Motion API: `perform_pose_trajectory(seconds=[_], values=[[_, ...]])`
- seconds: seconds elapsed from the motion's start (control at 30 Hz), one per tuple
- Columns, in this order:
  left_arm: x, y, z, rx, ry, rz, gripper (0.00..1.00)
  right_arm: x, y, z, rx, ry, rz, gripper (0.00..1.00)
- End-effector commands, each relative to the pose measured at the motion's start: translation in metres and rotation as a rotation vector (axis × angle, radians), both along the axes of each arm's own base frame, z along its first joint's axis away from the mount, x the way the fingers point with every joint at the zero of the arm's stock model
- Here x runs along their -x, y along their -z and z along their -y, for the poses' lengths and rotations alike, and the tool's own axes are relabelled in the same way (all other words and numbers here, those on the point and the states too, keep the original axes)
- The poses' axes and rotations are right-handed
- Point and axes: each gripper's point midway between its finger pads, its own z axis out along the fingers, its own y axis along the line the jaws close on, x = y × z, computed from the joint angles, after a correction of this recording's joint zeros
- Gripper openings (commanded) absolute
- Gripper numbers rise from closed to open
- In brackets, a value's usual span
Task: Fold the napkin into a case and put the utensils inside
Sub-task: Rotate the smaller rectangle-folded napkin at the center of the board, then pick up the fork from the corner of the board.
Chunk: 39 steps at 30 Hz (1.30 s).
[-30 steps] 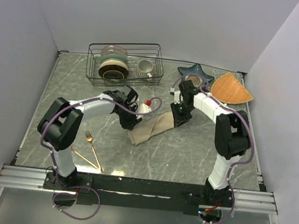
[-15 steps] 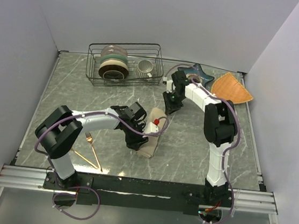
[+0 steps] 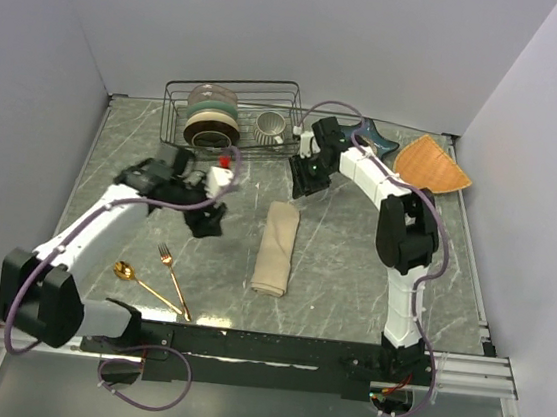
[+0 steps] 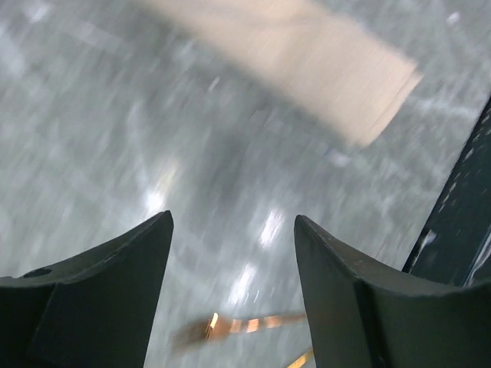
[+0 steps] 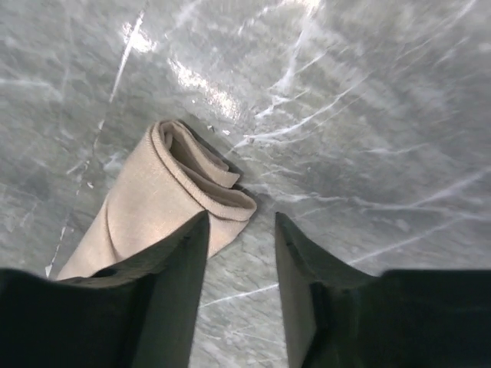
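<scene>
Since half a second earlier the left gripper [image 3: 204, 222] had let go of the cloth and swung left and away. The case [image 3: 276, 249] was left as a long narrow strip lying near-to-far at mid-counter [image 3: 352, 267]. The right gripper [image 3: 299, 183] had drawn back just past the strip's far end. Its jaws were parted a little and held nothing. The left gripper's jaws were wide and empty.

The fork [image 3: 172, 277] and spoon [image 3: 126, 272] lay near left, well apart from the case, their handles meeting in a V. Folding looked done, so fetching utensils seemed next. The left gripper would do best to drop onto one handle away from the crossing and pinch across the thin metal. It should carry one piece at a time, while the right steadied the layered far end.
</scene>
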Motion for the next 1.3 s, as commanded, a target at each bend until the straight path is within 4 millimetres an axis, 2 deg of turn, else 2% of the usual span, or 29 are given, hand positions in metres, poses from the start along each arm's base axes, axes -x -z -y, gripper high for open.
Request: perform_pose_trajectory(seconds=[0.0, 0.03, 0.07, 0.1, 0.13, 0.17, 0.2, 0.23, 0.27, 0.3, 0.37, 0.4, 0.47, 0.5, 0.6, 0.73, 0.8, 0.83, 0.9, 0.93, 1.03, 1.2, 1.27], values=[[0.025, -0.003, -0.056, -0.062, 0.036, -0.036, 0.71, -0.014, -0.100, 0.015, -0.050, 0.020, 0.215, 0.54], [0.021, -0.006, -0.076, -0.079, -0.014, -0.015, 0.71, -0.011, -0.111, 0.018, -0.057, 0.017, 0.234, 0.58], [0.023, -0.001, -0.087, -0.105, -0.018, -0.007, 0.72, -0.007, -0.122, 0.019, -0.065, 0.009, 0.253, 0.61], [0.023, -0.001, -0.102, -0.118, -0.072, -0.004, 0.72, 0.001, -0.145, 0.024, -0.076, 0.005, 0.294, 0.64], [0.022, 0.000, -0.110, -0.130, -0.099, -0.001, 0.72, 0.006, -0.155, 0.028, -0.070, -0.001, 0.323, 0.74], [0.025, 0.001, -0.113, -0.125, -0.129, -0.021, 0.72, 0.011, -0.166, 0.032, -0.070, -0.004, 0.346, 0.79], [0.022, -0.002, -0.123, -0.116, -0.195, -0.014, 0.72, 0.023, -0.187, 0.039, -0.077, -0.002, 0.386, 0.84], [0.021, -0.002, -0.128, -0.118, -0.236, -0.019, 0.72, 0.029, -0.195, 0.044, -0.061, -0.006, 0.412, 0.93], [0.021, -0.003, -0.129, -0.104, -0.295, -0.037, 0.72, 0.035, -0.202, 0.048, -0.057, -0.003, 0.424, 0.98], [0.017, -0.009, -0.135, -0.098, -0.336, -0.004, 0.73, 0.049, -0.213, 0.057, -0.047, 0.006, 0.439, 1.00], [0.021, -0.007, -0.141, -0.100, -0.379, 0.002, 0.74, 0.062, -0.218, 0.066, -0.038, 0.038, 0.431, 1.00], [0.022, -0.008, -0.145, -0.115, -0.395, 0.026, 0.78, 0.078, -0.220, 0.070, -0.041, 0.039, 0.411, 1.00], [0.026, 0.000, -0.154, -0.169, -0.401, 0.035, 0.77, 0.097, -0.219, 0.074, -0.057, 0.018, 0.406, 1.00], [0.028, 0.000, -0.158, -0.179, -0.398, 0.031, 0.77, 0.114, -0.216, 0.081, -0.051, -0.009, 0.406, 1.00], [0.038, -0.002, -0.162, -0.191, -0.378, -0.025, 0.76, 0.147, -0.210, 0.091, -0.048, -0.054, 0.406, 1.00], [0.039, -0.020, -0.168, -0.176, -0.384, -0.061, 0.76, 0.180, -0.202, 0.107, -0.030, -0.075, 0.433, 1.00], [0.038, -0.023, -0.173, -0.172, -0.412, -0.090, 0.76, 0.196, -0.201, 0.114, -0.032, -0.082, 0.450, 1.00], [0.035, -0.031, -0.174, -0.170, -0.414, -0.082, 0.76, 0.200, -0.200, 0.115, -0.037, -0.079, 0.454, 1.00], [0.036, -0.032, -0.174, -0.166, -0.413, -0.137, 0.75, 0.208, -0.201, 0.118, -0.046, -0.073, 0.469, 1.00], [0.032, -0.043, -0.172, -0.144, -0.400, -0.125, 0.74, 0.212, -0.203, 0.115, -0.067, -0.087, 0.467, 1.00], [0.029, -0.046, -0.166, -0.098, -0.384, -0.195, 0.72, 0.222, -0.208, 0.106, -0.126, -0.125, 0.447, 1.00], [0.022, -0.030, -0.166, -0.054, -0.380, -0.298, 0.69, 0.224, -0.210, 0.081, -0.259, -0.134, 0.386, 1.00], [0.019, -0.024, -0.162, -0.012, -0.373, -0.328, 0.67, 0.226, -0.200, 0.075, -0.296, -0.140, 0.354, 1.00]])
